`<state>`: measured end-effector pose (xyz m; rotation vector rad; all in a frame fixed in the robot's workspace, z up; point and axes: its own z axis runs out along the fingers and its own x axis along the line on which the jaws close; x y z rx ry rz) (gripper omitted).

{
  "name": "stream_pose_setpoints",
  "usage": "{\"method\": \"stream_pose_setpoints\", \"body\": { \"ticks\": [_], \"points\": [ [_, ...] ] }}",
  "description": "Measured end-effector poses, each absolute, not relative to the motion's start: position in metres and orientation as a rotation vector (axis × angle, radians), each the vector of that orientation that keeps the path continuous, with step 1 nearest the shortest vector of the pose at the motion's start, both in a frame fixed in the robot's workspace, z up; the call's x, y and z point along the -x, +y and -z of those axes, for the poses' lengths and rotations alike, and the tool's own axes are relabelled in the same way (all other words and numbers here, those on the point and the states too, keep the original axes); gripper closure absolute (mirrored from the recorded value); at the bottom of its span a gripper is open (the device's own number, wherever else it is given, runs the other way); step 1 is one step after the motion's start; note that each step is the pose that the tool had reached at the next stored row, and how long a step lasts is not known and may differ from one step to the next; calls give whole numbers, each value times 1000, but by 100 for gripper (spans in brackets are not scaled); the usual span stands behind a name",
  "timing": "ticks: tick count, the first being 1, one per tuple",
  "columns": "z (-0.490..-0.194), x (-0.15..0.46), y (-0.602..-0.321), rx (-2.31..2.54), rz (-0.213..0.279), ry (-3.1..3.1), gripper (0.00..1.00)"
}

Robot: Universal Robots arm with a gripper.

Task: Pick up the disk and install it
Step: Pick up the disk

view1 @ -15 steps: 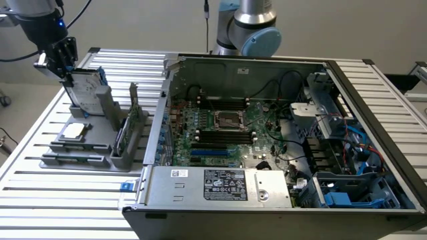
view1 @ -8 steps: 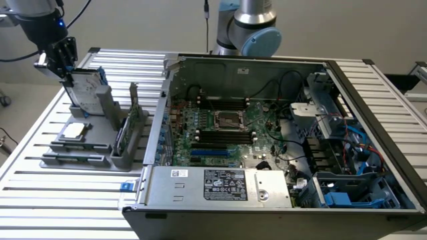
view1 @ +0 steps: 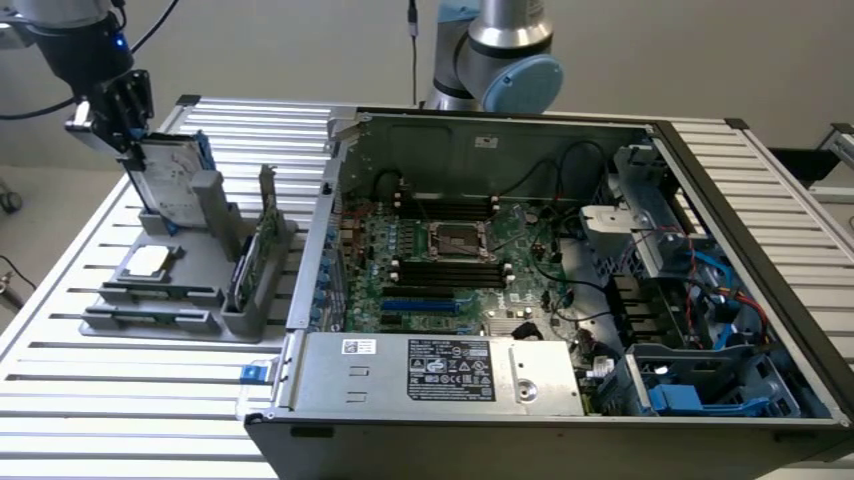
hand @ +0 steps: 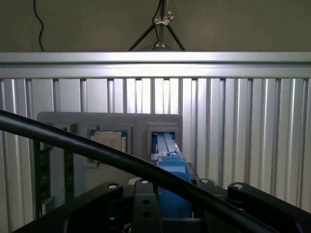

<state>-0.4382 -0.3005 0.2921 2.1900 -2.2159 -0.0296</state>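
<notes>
Disk (view1: 171, 175): stands upright on edge in the rear slot of the grey rack (view1: 200, 300), on the slatted table (view1: 120, 400) at the exterior view's left. Lies outside the open computer case (view1: 747, 190), well apart from its bays. Shows a white label on the flat face and a blue frame along one edge. Appears edge-on in the wrist view, rising from the rack slot up to the black gripper body.

Gripper (view1: 124, 122): sits at the top end of the upright drive, right against it. Clamped or slack: cannot tell from either view.

Also in the rack: small square chip (view1: 147, 262), lying flat in a front recess beside the drive's slot; long green card (view1: 254, 262), standing on edge in the slot nearest the case.

Inside the case: green main board (view1: 441, 270) on the floor, silver power box (view1: 441, 370) along the near wall, blue plastic bay (view1: 681, 395) in the near corner at the exterior view's right.

Black cable (hand: 73, 141): crosses the wrist view diagonally in front of the rack.
</notes>
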Motion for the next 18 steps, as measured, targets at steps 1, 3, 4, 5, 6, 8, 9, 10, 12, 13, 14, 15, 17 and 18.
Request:
{"method": "stream_pose_setpoints", "body": {
  "ticks": [1, 3, 4, 5, 6, 8, 9, 10, 12, 13, 14, 15, 17, 18],
  "points": [
    [-294, 438, -300, -2190, 30, -2216, 67],
    [-299, 438, -300, -2190, 30, -2216, 67],
    [-302, 438, -300, -2190, 30, -2216, 67],
    [-305, 438, -300, -2190, 30, -2216, 67],
    [-308, 438, -300, -2190, 29, -2216, 67],
    [-317, 438, -300, -2190, 30, -2216, 67],
    [-321, 438, -300, -2190, 30, -2216, 67],
    [-326, 438, -300, -2190, 30, -2216, 67],
    [-334, 438, -300, -2190, 29, -2216, 67],
    [-336, 438, -300, -2190, 29, -2216, 67],
    [-339, 438, -300, -2190, 29, -2216, 67],
    [-341, 438, -300, -2190, 29, -2216, 67],
    [-346, 438, -300, -2190, 29, -2216, 67],
    [-348, 438, -300, -2190, 29, -2216, 67]
  ]
}}
